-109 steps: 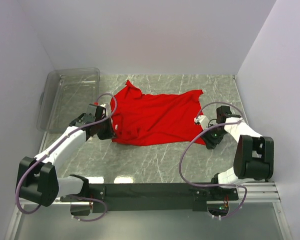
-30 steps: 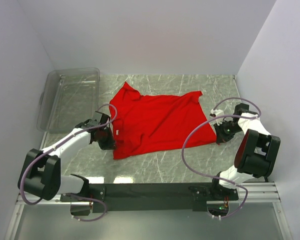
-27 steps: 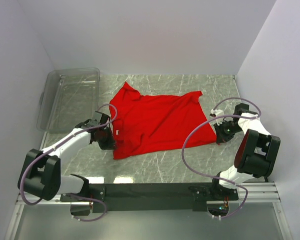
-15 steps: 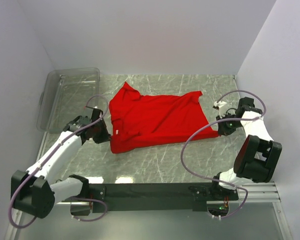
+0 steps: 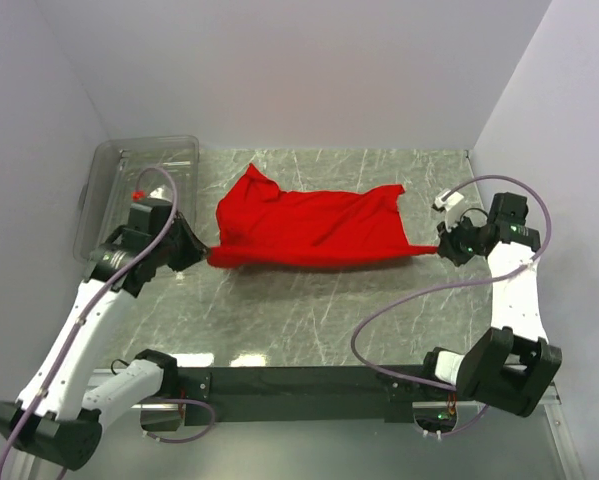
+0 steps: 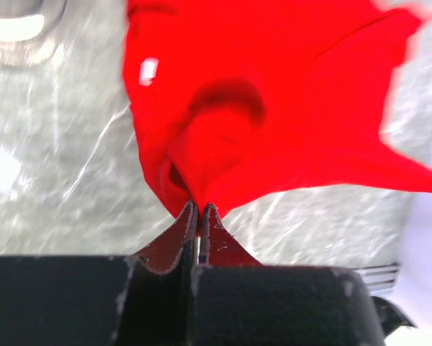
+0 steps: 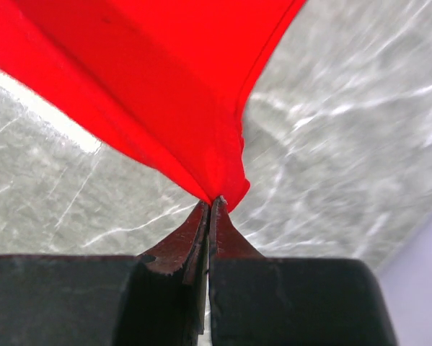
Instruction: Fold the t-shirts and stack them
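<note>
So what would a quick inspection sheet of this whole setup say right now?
Surface: grey marbled table, no spills or marks seen.
Job's things: one red t-shirt, stretched sideways between the two arms, not folded; white label showing.
Clutter: clear bin at the far left, apart from the t-shirt.
Grippers: left gripper shut on the t-shirt's left end; right gripper shut on its right end.
Cables: purple cables loop loosely off both arms; none seen caught in the cloth.
Surroundings: plain white walls on three sides, nothing else seen.
</note>
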Available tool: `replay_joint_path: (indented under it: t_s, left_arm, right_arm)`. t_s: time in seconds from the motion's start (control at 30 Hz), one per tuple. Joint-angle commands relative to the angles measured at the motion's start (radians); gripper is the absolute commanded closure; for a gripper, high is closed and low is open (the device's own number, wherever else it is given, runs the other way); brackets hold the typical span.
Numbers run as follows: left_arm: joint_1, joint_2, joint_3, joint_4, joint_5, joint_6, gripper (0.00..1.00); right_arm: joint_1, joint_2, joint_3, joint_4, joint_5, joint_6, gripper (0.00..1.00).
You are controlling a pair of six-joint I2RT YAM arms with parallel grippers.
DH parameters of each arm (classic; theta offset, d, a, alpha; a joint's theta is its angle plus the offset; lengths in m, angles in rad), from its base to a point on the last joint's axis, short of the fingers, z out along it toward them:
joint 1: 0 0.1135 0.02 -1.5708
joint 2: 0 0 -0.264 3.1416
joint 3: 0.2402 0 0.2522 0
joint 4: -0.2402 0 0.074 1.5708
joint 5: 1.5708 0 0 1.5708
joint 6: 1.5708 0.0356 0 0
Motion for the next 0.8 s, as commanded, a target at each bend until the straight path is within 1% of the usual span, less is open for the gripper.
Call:
replay_joint_path:
  t_s: [0.0, 0.03, 0.07, 0.1, 0.13, 0.17, 0.2, 0.27, 0.33, 0.43, 0.47, 0.63, 0.77]
  left_arm:
    - [0.006, -0.019, 0.004, -0.058, -0.004, 0.014, 0.99]
    - [0.006, -0.016, -0.029, -0.056, 0.033, 0.012, 0.99]
    - [0.006, -0.014, -0.113, -0.048, 0.069, 0.001, 0.99]
    - [0.006, -0.02, -0.16, -0.016, 0.105, -0.008, 0.99]
    - [0.005, -0.034, -0.201, 0.002, 0.169, -0.018, 0.99]
    - [0.005, -0.074, -0.276, 0.016, 0.186, -0.049, 0.99]
    - [0.005, -0.097, -0.306, 0.03, 0.224, -0.058, 0.99]
    - [0.005, -0.141, -0.365, 0.012, 0.24, -0.078, 0.99]
    - [0.005, -0.158, -0.393, -0.03, 0.272, -0.083, 0.99]
    - [0.005, -0.174, -0.455, -0.03, 0.297, -0.095, 0.99]
    - [0.005, -0.16, -0.479, -0.022, 0.297, -0.097, 0.99]
    - [0.005, -0.068, -0.504, 0.036, 0.311, -0.086, 0.99]
    - [0.003, -0.031, -0.498, -0.001, 0.298, -0.052, 0.99]
  right_arm:
    - [-0.009, -0.013, 0.033, -0.04, -0.043, -0.058, 1.0]
    - [-0.009, -0.004, 0.02, -0.078, -0.027, -0.081, 1.0]
    - [-0.012, 0.005, 0.0, -0.088, 0.022, -0.103, 1.0]
    - [-0.015, 0.011, -0.054, -0.094, 0.044, -0.142, 1.0]
    - [-0.021, 0.007, -0.086, -0.093, 0.07, -0.161, 1.0]
    - [-0.033, -0.005, -0.118, -0.09, 0.11, -0.18, 1.0]
    - [-0.043, -0.015, -0.176, -0.085, 0.131, -0.21, 1.0]
    - [-0.055, -0.026, -0.226, -0.082, 0.168, -0.232, 1.0]
    - [-0.075, -0.032, -0.272, -0.088, 0.214, -0.255, 1.0]
    - [-0.084, -0.024, -0.304, -0.077, 0.27, -0.261, 1.0]
    - [-0.084, -0.007, -0.31, -0.068, 0.279, -0.255, 1.0]
    - [-0.086, 0.091, -0.272, -0.039, 0.306, -0.186, 1.0]
    - [-0.086, 0.111, -0.266, -0.06, 0.329, -0.213, 1.0]
